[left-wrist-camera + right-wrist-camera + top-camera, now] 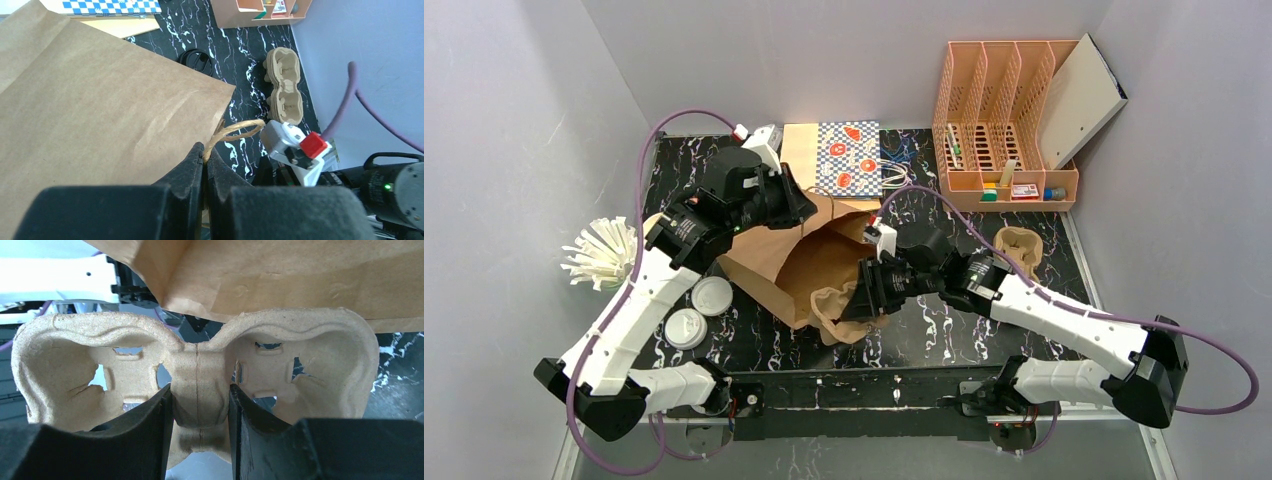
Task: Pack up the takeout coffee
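Observation:
Two cups with white sip lids stand at the left of the table, one [712, 295] behind the other [686, 328]; their sides are hidden from above. My left gripper [807, 207] is shut on the twine handle [240, 129] of a brown paper bag [794, 255], pinching it at the bag's top edge [205, 152]. My right gripper [856, 300] is shut on the middle ridge of a pulp cup carrier [197, 385] and holds it at the bag's open mouth. The carrier's two cup wells are empty.
A stack of pulp carriers [1016, 250] lies at the right, also in the left wrist view [285, 87]. An orange file rack [1009, 125] stands at the back right, a checkered bag [849, 158] at the back. A white fan-shaped bundle [602, 252] sits at the left edge. A coiled black cable lies beyond the bag.

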Available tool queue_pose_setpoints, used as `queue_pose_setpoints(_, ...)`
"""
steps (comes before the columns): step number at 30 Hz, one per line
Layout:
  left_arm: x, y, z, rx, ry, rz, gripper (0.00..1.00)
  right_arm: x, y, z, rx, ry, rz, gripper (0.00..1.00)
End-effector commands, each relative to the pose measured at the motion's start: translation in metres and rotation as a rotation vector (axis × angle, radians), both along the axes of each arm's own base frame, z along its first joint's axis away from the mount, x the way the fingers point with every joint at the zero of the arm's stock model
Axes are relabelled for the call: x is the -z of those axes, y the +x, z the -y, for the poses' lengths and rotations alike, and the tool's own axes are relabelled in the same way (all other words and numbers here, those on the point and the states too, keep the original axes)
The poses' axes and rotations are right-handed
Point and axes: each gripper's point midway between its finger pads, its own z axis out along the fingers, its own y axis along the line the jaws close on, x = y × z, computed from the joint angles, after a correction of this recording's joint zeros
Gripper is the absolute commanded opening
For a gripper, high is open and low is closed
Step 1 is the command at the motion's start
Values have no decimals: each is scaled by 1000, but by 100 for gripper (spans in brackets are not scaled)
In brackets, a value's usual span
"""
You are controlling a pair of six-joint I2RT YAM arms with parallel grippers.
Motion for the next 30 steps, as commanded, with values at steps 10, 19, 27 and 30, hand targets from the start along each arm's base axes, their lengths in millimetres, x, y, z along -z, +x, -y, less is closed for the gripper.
queue_pose_setpoints(10, -38, 0, -7, -12, -17, 84, 0, -49, 11, 29, 2, 102, 351, 23)
queue_pose_setpoints(19, -31, -15, 18, 130, -86, 35, 0, -134, 11, 62, 99, 312, 618, 26)
queue_pose_setpoints(27, -28, -17, 17, 124, -94, 29, 0, -184, 26, 95, 261, 364, 803, 26)
queue_pose_setpoints(30, -26, -18, 18, 128, -96, 24, 0, -197, 31, 105, 339, 432, 852, 25)
